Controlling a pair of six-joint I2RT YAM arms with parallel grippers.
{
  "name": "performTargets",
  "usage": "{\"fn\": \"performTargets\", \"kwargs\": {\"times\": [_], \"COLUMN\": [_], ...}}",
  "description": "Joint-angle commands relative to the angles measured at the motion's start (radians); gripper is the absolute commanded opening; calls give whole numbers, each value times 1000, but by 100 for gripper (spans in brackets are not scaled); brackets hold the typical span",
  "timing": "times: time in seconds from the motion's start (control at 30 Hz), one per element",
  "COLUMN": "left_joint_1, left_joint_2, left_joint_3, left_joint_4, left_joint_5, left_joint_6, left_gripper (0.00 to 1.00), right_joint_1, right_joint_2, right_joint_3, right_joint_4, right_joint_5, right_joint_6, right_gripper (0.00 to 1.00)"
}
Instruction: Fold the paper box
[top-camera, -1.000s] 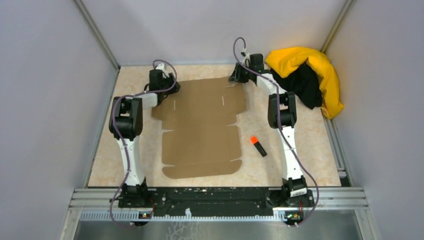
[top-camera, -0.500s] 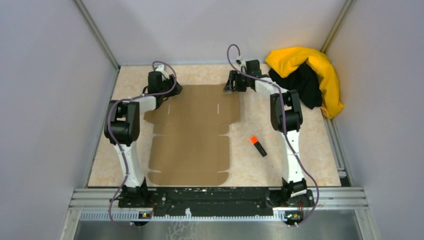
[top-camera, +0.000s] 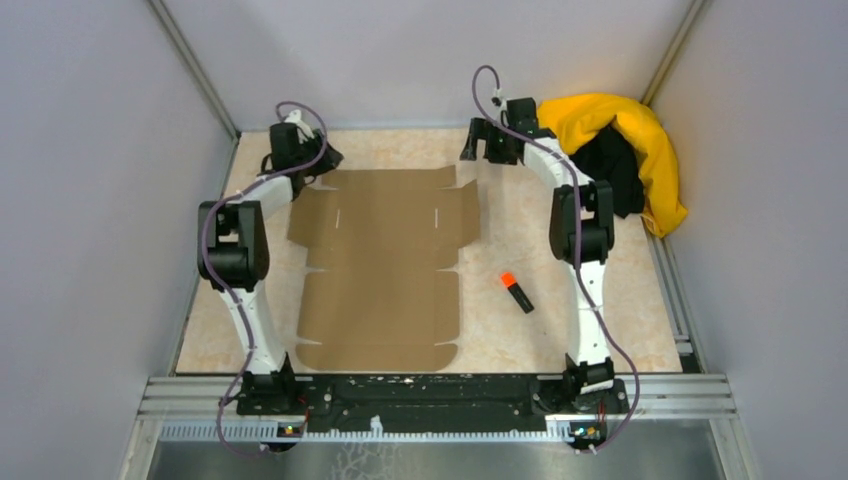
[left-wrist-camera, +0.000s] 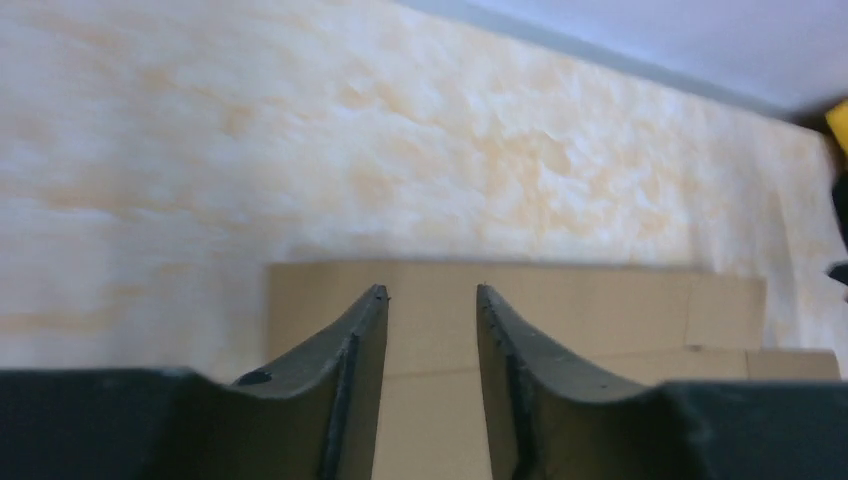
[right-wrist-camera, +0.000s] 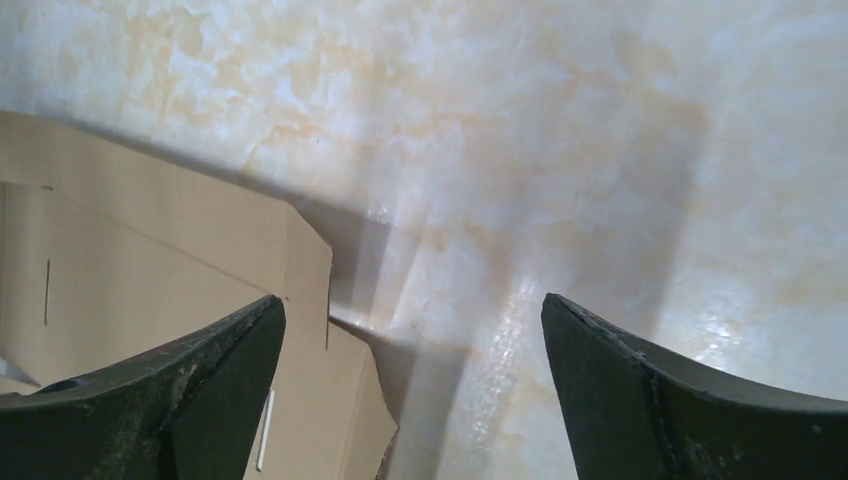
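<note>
The paper box (top-camera: 385, 265) lies flat, unfolded, on the table (top-camera: 520, 340) between the arms. My left gripper (left-wrist-camera: 430, 292) hangs narrowly apart above its far left corner; my right gripper (right-wrist-camera: 410, 300), wide apart, beside the far right corner. Both empty. I should take both corners together and lift evenly along the crease. Against one second ago: sheet shifted left, both grippers withdrawn from its far edge.

Marker (top-camera: 516, 292): black barrel, orange cap, laid flat on the tabletop (top-camera: 520, 345), right of centre.
Cloth heap (top-camera: 610, 112): yellow and black, piled in the far right corner.
Tabletop: beige, marbled, enclosed by grey walls (top-camera: 420, 60).
</note>
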Motion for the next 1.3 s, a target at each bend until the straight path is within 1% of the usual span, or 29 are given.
{"fn": "performTargets", "kwargs": {"times": [0.0,0.03,0.07,0.1,0.13,0.2,0.23,0.37,0.47,0.7,0.87,0.97,1.07,1.27], "left_joint_1": [128,138,144,145,145,146,146,133,114,105,87,69,37,19], "left_joint_2": [15,32,50,68,85,109,114,146,184,230,223,209,194,161], "left_joint_3": [79,104,135,162,190,220,225,255,301,305,294,294,294,288], "left_joint_4": [-94,-136,-176,-220,-262,-309,-321,-361,-405,-388,-363,-363,-372,-378], "left_joint_5": [105,93,77,63,41,6,-14,-70,-109,-92,-73,-89,-100,-104], "left_joint_6": [-74,-79,-75,-63,-50,-31,-22,4,35,33,33,43,52,58], "left_gripper": [34,27,20,12,9,4,3,0,0,0,0,0,0,0], "right_joint_1": [15,16,16,18,21,30,35,57,61,72,83,94,107,126], "right_joint_2": [-19,7,40,79,115,172,187,213,237,250,251,243,221,186], "right_joint_3": [145,188,249,315,378,460,477,469,467,422,405,391,358,298], "right_joint_4": [-74,-104,-140,-187,-230,-278,-283,-259,-255,-234,-223,-218,-199,-185], "right_joint_5": [100,101,95,96,104,122,133,168,169,163,142,134,129,125], "right_joint_6": [-29,-30,-30,-28,-23,-12,-8,6,20,23,26,26,24,16], "right_gripper": [92,83,69,48,38,28,20,17,16,15,14,14,14,12]}}
